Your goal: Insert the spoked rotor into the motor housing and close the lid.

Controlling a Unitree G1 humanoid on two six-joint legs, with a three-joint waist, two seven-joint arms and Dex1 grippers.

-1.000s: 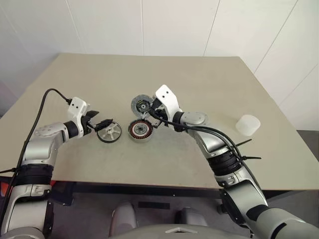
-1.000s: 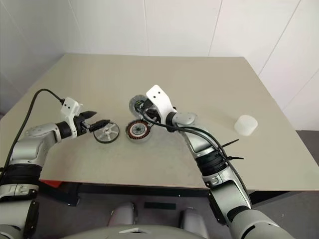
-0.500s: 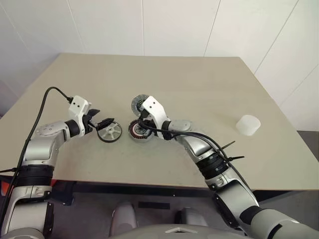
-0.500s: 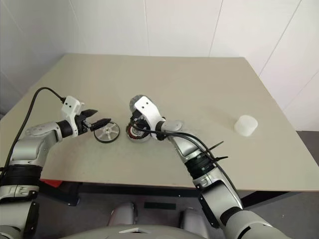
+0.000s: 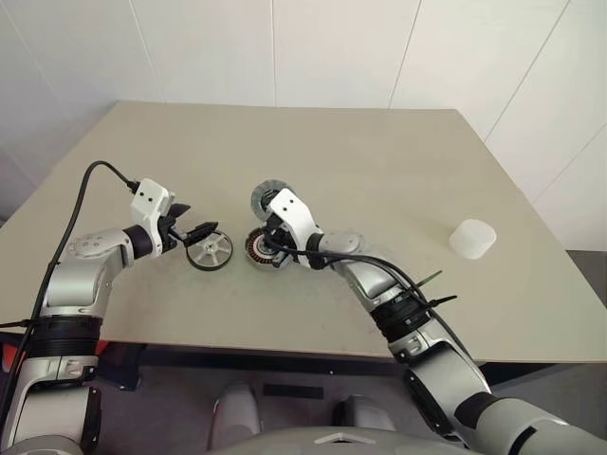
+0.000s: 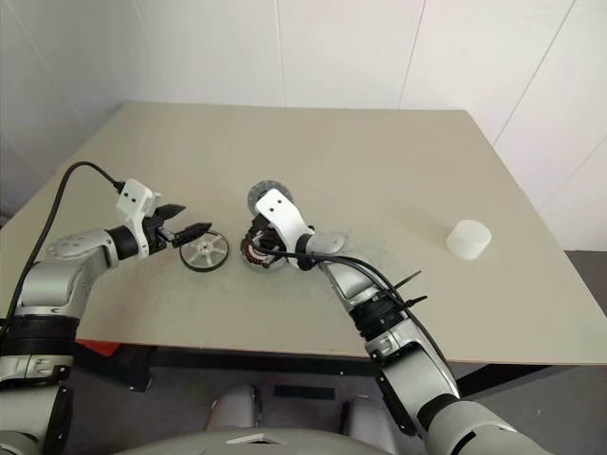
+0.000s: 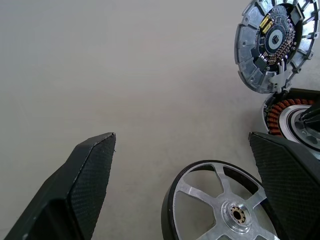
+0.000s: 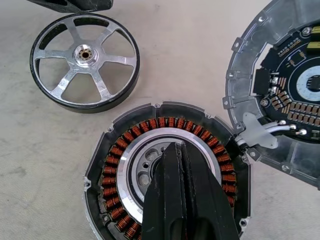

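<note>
The rotor (image 8: 84,62) lies flat on the table (image 5: 379,161), just left of the housing (image 8: 165,170), not in it yet. The lid (image 7: 272,42) stands propped open on the far side of the housing, joined to it by a small white piece with wires.

The left gripper (image 5: 194,230) hangs right by the rotor with fingers spread wide, nothing in them. The right gripper (image 8: 182,165) has its fingers pressed together and empty, tips over the housing's dark centre, looks like it's steadying the thing.

For the grab I'd straddle the rotor's dark rim, one finger each side, and close square so it lifts flat. Then carry it level over the copper ring and drop the hub dead centre. Right gripper has to clear out first.
</note>
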